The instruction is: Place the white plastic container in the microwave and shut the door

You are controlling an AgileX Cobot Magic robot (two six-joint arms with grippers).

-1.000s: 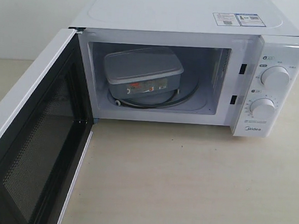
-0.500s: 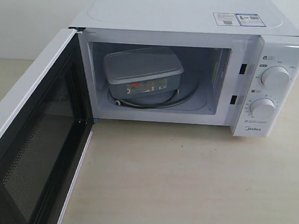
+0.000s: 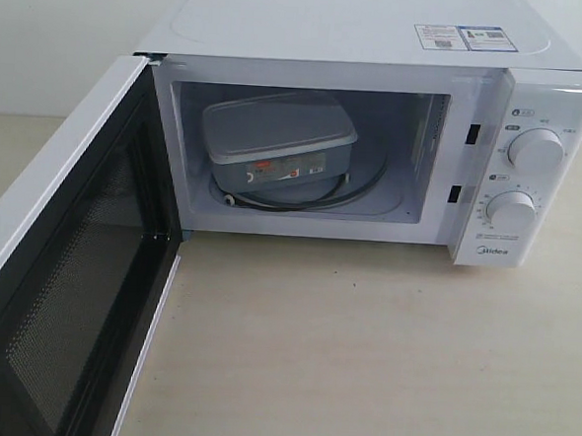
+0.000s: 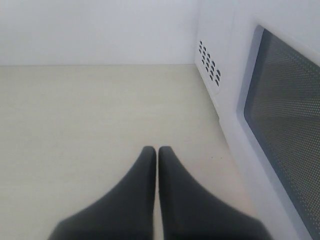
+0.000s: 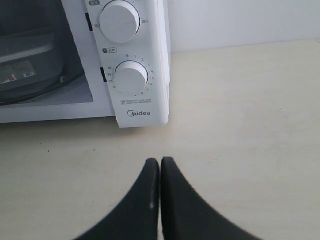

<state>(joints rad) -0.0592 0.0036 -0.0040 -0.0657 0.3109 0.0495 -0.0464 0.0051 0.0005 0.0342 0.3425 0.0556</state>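
The white plastic container [image 3: 276,143] rests on the glass turntable inside the microwave [image 3: 361,35], red-and-white label facing out; part of it shows in the right wrist view too [image 5: 25,55]. The door [image 3: 60,283] stands wide open to the left, mesh window and black inner frame showing. Its outer face [image 4: 280,115] fills one side of the left wrist view. My left gripper [image 4: 156,150] is shut and empty over the table beside the door's outer face. My right gripper [image 5: 160,161] is shut and empty over the table in front of the dial panel [image 5: 130,80]. Neither gripper appears in the exterior view.
The microwave stands on a pale beige table [image 3: 361,361] against a white wall [image 4: 100,30]. Vent holes [image 4: 210,62] mark the microwave's side near the door hinge. The two dials [image 3: 535,149] sit on the right panel.
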